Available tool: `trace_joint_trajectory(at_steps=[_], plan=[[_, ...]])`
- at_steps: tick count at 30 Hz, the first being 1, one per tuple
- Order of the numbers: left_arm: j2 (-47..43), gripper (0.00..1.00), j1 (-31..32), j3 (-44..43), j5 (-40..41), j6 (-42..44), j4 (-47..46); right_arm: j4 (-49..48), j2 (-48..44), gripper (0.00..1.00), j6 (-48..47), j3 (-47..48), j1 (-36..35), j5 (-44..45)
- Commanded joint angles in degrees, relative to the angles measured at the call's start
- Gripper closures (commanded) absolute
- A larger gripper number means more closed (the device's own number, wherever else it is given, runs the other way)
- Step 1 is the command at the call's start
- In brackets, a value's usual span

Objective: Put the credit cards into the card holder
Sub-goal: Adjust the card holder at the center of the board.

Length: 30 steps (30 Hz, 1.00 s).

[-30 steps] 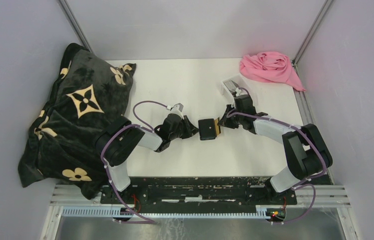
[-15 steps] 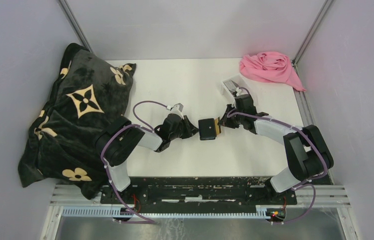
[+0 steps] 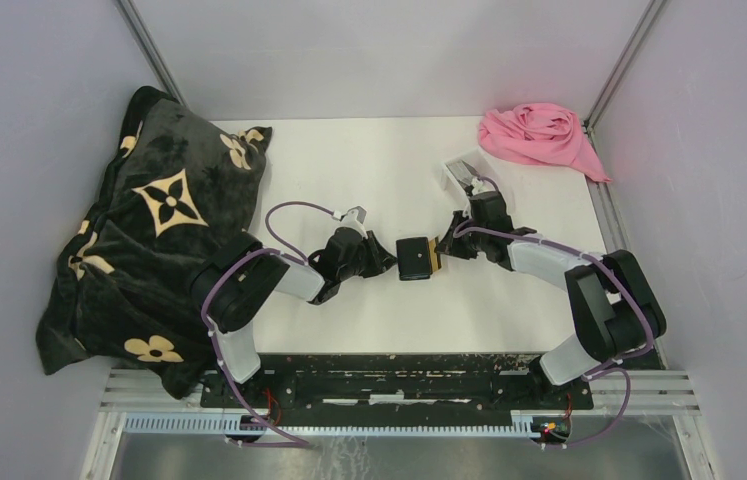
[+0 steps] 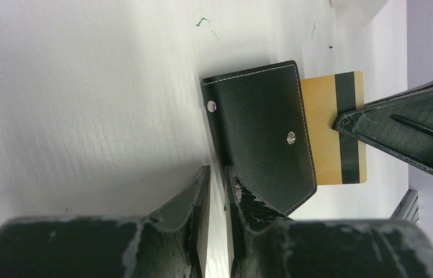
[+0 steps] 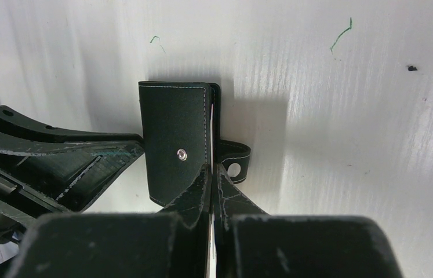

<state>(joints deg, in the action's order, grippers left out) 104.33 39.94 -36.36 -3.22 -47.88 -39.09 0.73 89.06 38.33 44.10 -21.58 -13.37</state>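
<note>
Card holder (image 3: 413, 258) on surface (image 3: 369, 170): left tool (image 4: 216, 176) clamps its edge; right tool (image 5: 211, 174) pinches tan card (image 4: 324, 133), partly tucked in. Blanket (image 3: 149, 220) to its left, pink cloth (image 3: 539, 135) beyond-right.

I count two robot arms at the table, a left arm (image 3: 249, 285) and a right arm (image 3: 589, 290). Between them there is one black card holder (image 3: 414, 258) and one gold credit card (image 4: 333, 130) that I can see. Besides those: one pink cloth (image 3: 539, 135), one dark flower-patterned blanket (image 3: 154, 230) and one clear plastic tray (image 3: 464, 168).
</note>
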Motion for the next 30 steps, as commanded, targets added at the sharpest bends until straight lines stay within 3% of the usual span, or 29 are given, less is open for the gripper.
trace_joint_trajectory(at_steps=[1,30], plan=[[1.1,0.78,0.2,0.5,1.4,3.2,2.6,-3.9,0.6,0.99,1.0,-0.8,0.2,-1.0],[1.0,0.79,0.2,0.3,1.6,3.6,3.8,-9.0,-1.3,0.99,4.7,-1.9,0.3,-4.0]])
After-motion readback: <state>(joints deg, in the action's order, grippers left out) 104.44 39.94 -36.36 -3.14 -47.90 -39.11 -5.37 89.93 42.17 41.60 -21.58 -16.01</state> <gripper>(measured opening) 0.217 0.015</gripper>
